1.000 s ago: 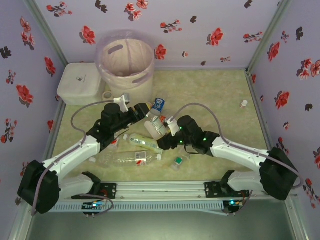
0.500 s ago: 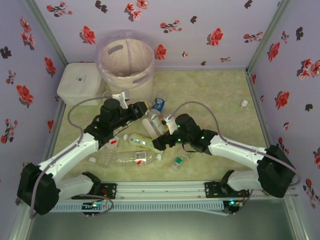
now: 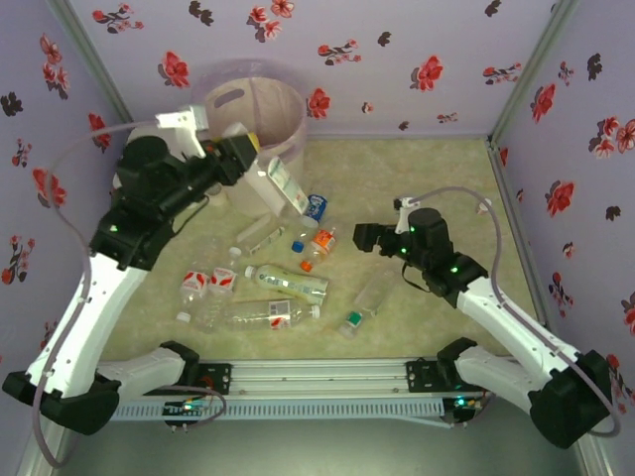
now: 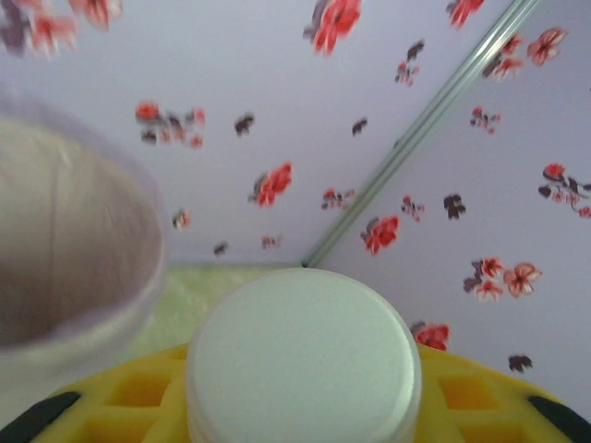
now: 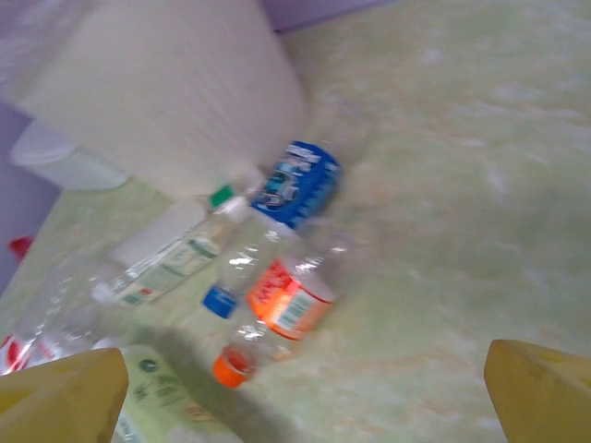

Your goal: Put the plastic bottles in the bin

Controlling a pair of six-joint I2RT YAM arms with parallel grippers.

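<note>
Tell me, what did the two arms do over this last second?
The left gripper closed on a white bottle and lifted it from the pile up beside the rim of the bin. The right gripper opened wide and drew back to its right, away from the pile, holding nothing. The bin and the other bottles on the table largely stayed put.

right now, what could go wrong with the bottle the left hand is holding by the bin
The held bottle seems to hang outside the bin rim from the left hand; released here it would likely drop onto the table. Swinging it in could knock the rim.
</note>
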